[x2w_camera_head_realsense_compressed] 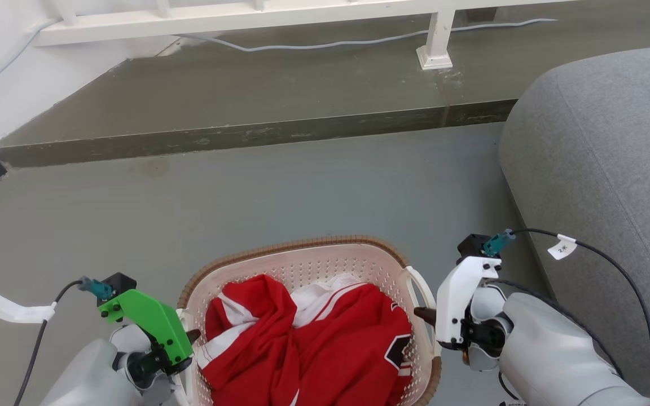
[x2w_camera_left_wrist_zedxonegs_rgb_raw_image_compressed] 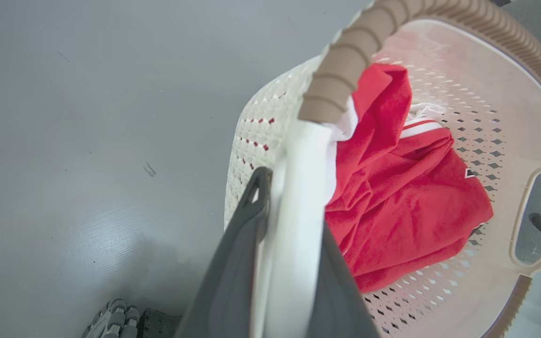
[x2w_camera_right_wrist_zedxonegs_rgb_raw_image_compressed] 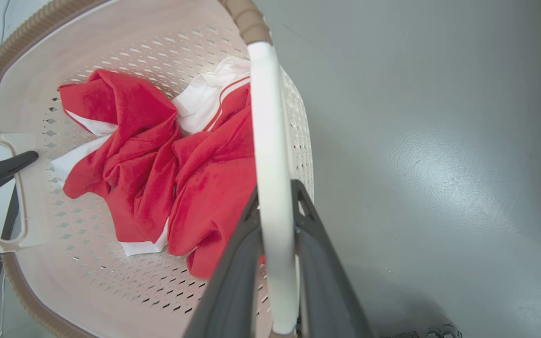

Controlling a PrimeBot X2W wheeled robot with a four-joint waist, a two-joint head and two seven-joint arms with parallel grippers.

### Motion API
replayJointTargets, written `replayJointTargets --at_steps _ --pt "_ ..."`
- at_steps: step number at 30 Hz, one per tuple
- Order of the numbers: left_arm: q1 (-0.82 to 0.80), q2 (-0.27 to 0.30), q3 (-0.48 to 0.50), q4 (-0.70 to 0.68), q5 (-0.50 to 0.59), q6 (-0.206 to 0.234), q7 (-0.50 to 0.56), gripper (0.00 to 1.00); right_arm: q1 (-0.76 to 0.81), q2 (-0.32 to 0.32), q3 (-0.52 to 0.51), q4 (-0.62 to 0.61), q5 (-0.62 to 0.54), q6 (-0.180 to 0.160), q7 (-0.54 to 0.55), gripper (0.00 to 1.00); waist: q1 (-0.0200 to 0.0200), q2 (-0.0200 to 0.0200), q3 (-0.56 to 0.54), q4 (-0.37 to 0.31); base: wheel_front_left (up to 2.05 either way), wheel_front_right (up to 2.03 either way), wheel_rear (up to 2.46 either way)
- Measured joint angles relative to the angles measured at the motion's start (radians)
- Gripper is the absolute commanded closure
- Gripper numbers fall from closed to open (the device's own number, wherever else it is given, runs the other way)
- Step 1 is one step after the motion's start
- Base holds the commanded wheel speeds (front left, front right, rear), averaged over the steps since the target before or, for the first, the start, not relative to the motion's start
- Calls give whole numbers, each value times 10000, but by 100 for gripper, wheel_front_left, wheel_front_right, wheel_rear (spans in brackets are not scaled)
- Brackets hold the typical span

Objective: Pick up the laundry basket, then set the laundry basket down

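Laundry basket (x2w_camera_head_realsense_compressed: 302,246) lies low between both arms with a red shirt (x2w_camera_head_realsense_compressed: 325,338) inside. Cannot tell if it is off the floor (x2w_camera_head_realsense_compressed: 246,192). It is too wide for one pincer, so each takes a side handle. Left gripper (x2w_camera_left_wrist_zedxonegs_rgb_raw_image_compressed: 289,197) clenched on its white handle, right gripper (x2w_camera_right_wrist_zedxonegs_rgb_raw_image_compressed: 275,192) likewise. Forearms angle inward, fingers straddling the rim.

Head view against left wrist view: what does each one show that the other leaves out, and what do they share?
Head view adds the grey sofa, the raised step, the white railing post and a cable on the step. Left wrist view adds the left tool with its two fingers clamped either side of the white handle. Both show the laundry basket, the red and white garment in it, the grey floor and the right tool at the opposite handle.
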Motion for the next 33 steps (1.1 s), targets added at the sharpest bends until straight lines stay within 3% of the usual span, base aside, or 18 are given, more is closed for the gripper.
replayJointTargets --at_steps 22,33 --pt "-1 100 -201 -111 -48 -2 -182 100 -3 -6 71 -96 261 0 -19 100 0 0 276 48 0 0 0" --pt "-323 161 -272 -253 19 -2 -577 100 -291 -17 111 -230 249 -6 -571 100 1 0 797 24 0 0 0"
